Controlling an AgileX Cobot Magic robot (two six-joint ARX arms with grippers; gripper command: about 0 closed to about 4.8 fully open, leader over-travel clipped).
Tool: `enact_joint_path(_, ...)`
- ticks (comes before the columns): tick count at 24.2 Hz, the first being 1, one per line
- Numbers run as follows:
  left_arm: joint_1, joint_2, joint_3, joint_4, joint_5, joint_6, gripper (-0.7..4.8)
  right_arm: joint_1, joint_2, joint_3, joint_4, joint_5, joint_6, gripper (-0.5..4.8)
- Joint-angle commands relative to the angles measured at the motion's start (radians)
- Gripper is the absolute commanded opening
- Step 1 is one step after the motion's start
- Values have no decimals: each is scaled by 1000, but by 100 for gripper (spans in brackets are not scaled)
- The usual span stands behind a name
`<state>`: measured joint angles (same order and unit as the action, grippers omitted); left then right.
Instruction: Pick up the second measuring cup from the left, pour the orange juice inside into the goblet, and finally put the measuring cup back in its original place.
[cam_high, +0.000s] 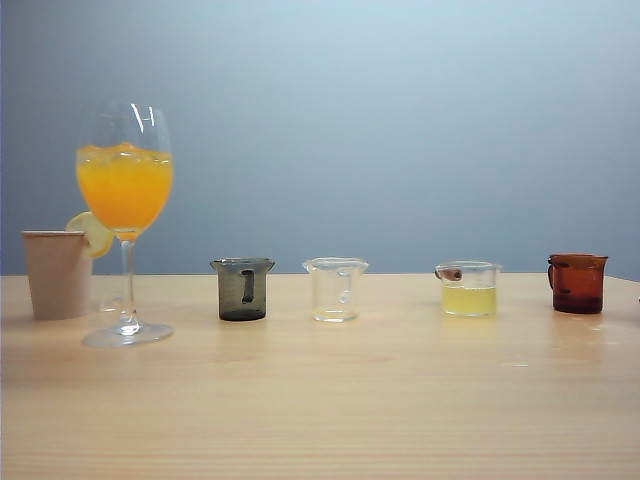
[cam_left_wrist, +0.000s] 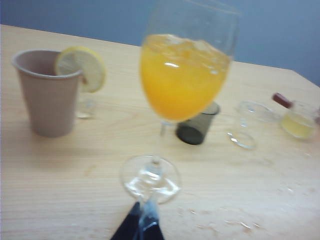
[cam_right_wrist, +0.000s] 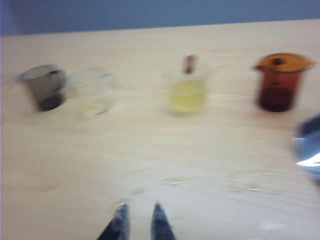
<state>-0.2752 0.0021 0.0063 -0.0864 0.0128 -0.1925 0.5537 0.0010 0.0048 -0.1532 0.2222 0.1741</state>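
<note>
Our clear second measuring cup (cam_high: 335, 290) is light, slick and fragile; we'd pinch its handle.
Right gripper (cam_right_wrist: 139, 220) hangs slightly parted, empty; left gripper (cam_left_wrist: 141, 226) jaws shut, empty.

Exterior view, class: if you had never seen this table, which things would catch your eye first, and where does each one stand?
The goblet, tall at far left, is full of bright orange juice, beside a beige paper cup with a lemon slice. Right of it runs a row of small cups: a smoky grey cup, the empty clear measuring cup, a cup of pale yellow liquid and an amber cup at far right.
</note>
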Motion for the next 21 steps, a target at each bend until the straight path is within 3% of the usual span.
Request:
enact_joint_path(1, 74, 0, 3, 13, 11, 1, -3, -101, 0, -4, 16, 4, 2, 63)
enact_joint_path(3, 138, 0, 3, 13, 10, 1, -3, -173, 0, -4, 16, 3, 2, 63)
enact_joint_path(5, 254, 0, 3, 13, 9, 1, -3, -317, 0, -4, 16, 4, 2, 63)
enact_joint_path(9, 328, 0, 3, 13, 7, 1, -3, -451, 0, -4, 16, 4, 2, 63)
enact_joint_path(17, 341, 0, 3, 13, 10, 1, -3, -605, 0, -3, 16, 6, 2, 63)
enact_joint_path(21, 341, 0, 3, 13, 10, 1, -3, -613, 0, -3, 16, -96, 1, 63)
